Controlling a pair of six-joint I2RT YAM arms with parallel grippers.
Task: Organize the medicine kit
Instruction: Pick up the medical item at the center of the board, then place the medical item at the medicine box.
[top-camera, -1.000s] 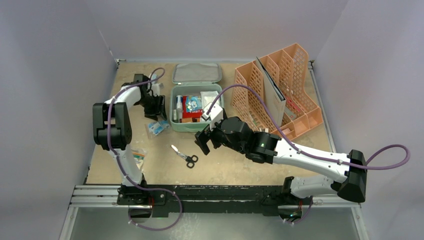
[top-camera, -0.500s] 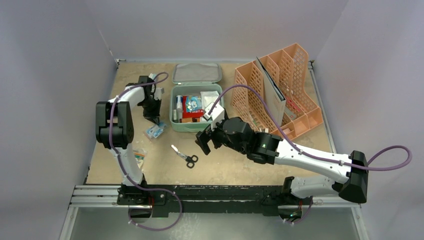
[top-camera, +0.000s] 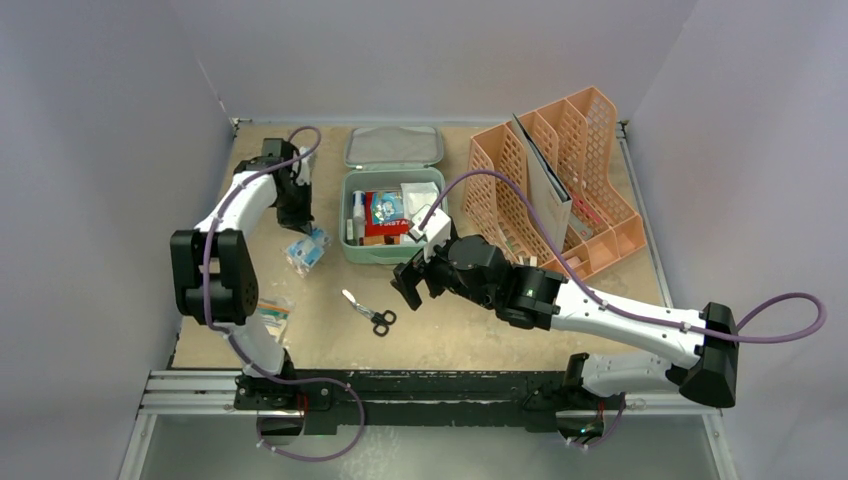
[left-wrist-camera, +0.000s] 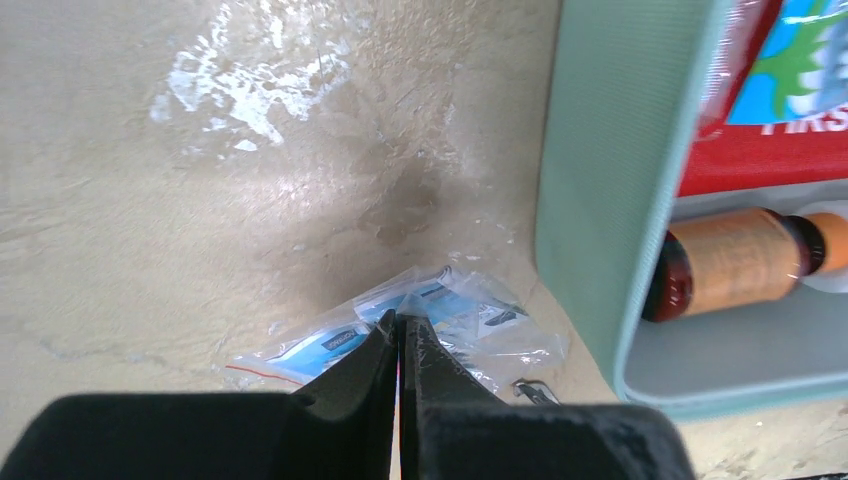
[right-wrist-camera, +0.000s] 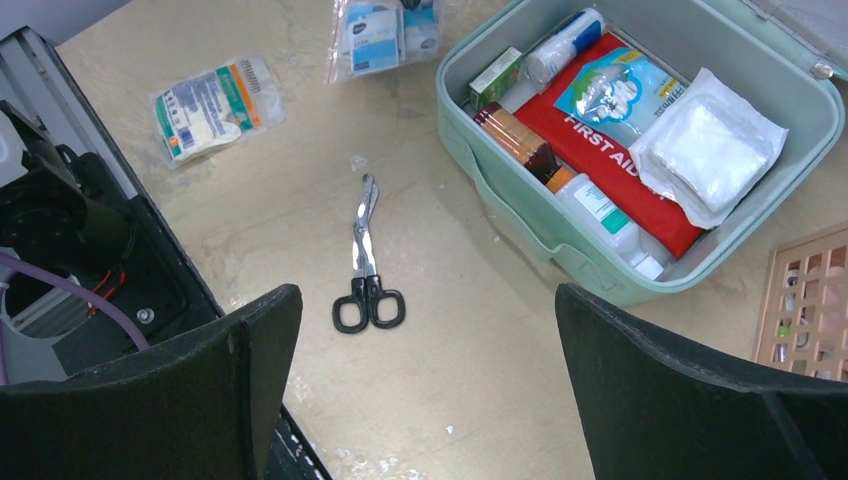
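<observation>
While left hand (left-wrist-camera: 401, 328) seemingly pinches packet (left-wrist-camera: 470, 312), kit (left-wrist-camera: 590, 160) neighbours.

Left gripper (left-wrist-camera: 400, 335) pinched closed, pointing down; right gripper (right-wrist-camera: 425, 390) jaws wide apart, arm outstretched

Tan tabletop (top-camera: 455, 340), plain grey walls (top-camera: 450, 50)

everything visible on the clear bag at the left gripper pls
The clear bag is small, crinkled transparent plastic with a thin red strip along one edge, holding blue-and-white sachets. It hangs above the table by the medicine kit, near its front-left corner; whether it touches the wall is unclear. The left gripper is shut, tips pinching the bag's upper fold.
</observation>
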